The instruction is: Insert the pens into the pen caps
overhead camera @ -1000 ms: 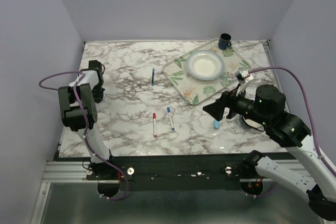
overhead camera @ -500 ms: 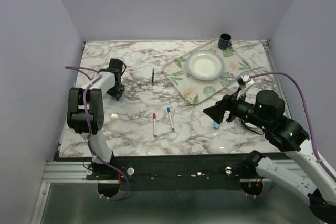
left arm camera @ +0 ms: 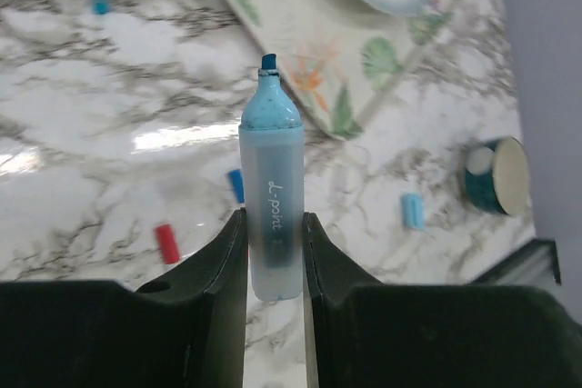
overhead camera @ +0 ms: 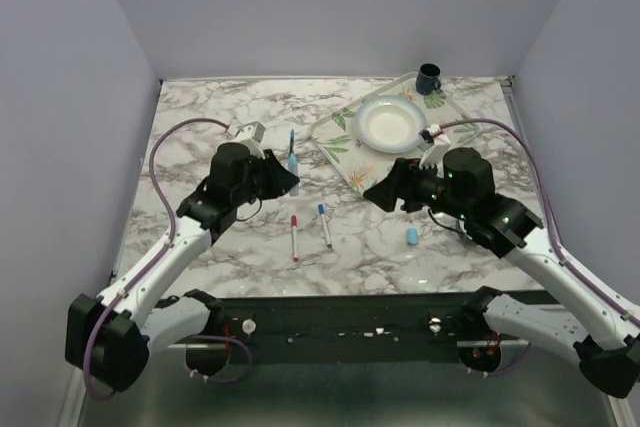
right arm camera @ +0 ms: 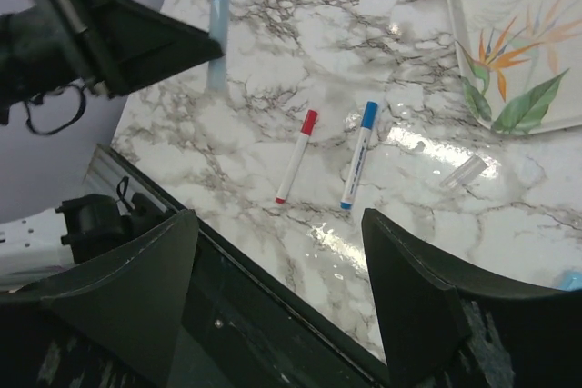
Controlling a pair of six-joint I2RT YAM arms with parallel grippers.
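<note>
The light blue pen (left arm camera: 271,147) sits tight in my left gripper (left arm camera: 273,220), up over the table (overhead camera: 220,107). My right gripper (overhead camera: 378,193) is wide open, and the light blue cap (overhead camera: 411,237) lies near it.

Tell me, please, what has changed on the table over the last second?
The left gripper, shut on the light blue pen, swung from the table's left edge in toward the middle, near the dark pen. The right gripper, open, shifted leftward toward the centre. The red pen, blue pen, light blue cap, tray, plate and mug stayed put.
</note>
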